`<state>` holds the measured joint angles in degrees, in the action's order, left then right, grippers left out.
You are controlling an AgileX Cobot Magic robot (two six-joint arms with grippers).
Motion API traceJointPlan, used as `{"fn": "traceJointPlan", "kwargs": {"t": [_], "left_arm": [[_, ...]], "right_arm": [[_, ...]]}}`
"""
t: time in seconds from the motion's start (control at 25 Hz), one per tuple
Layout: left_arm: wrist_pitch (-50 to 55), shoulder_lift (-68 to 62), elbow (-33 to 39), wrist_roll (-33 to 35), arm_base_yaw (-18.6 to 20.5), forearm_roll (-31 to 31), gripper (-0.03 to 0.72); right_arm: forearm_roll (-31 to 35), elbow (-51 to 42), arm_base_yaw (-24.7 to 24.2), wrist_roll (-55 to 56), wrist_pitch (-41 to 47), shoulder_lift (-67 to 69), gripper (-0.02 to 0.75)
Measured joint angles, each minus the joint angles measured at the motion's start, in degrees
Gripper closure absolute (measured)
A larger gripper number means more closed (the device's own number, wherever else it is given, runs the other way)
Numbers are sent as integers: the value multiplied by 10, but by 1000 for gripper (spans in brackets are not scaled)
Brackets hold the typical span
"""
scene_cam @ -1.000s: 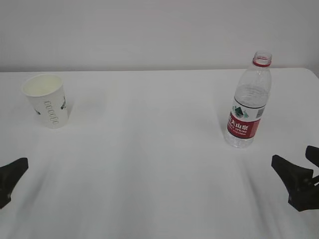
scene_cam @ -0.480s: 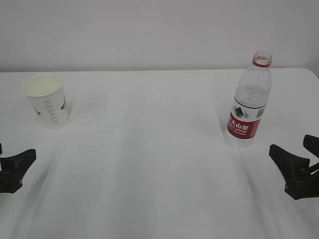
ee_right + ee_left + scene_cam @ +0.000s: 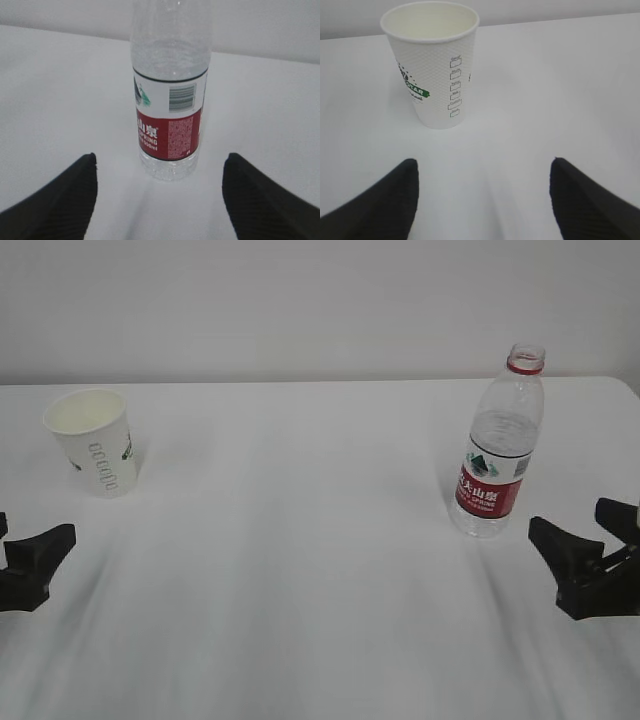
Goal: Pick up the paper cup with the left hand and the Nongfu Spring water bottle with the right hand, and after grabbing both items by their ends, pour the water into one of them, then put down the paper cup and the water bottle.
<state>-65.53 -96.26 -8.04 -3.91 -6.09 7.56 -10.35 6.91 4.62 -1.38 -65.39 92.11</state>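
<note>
The paper cup [image 3: 431, 62] stands upright ahead of my left hand [image 3: 482, 200], slightly left of centre, jaws spread and empty — the Nongfu Spring water bottle [image 3: 170, 95], apparently uncapped, likewise faces my wide-open right hand [image 3: 160, 200].

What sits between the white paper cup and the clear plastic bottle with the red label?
Nothing: only bare white table separates the white paper cup from the red-labelled clear plastic bottle, seen in the exterior view.

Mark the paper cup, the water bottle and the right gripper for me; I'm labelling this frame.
paper cup [image 3: 95, 445], exterior view, printed side wall.
Nongfu Spring water bottle [image 3: 490, 492], exterior view, red label.
right gripper [image 3: 159, 200], right wrist view, midway between open fingertips.
</note>
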Motion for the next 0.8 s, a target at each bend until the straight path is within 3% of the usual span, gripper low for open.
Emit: {"fn": "traceJointPlan", "kwargs": {"t": [0.48, 0.8], "left_arm": [[0, 0, 0, 1, 0, 0, 101], [0, 0, 0, 8, 0, 0, 101]], "right_arm": [[-38, 83, 0, 0, 0, 118, 148], [-17, 96, 0, 0, -1, 130, 147]]}}
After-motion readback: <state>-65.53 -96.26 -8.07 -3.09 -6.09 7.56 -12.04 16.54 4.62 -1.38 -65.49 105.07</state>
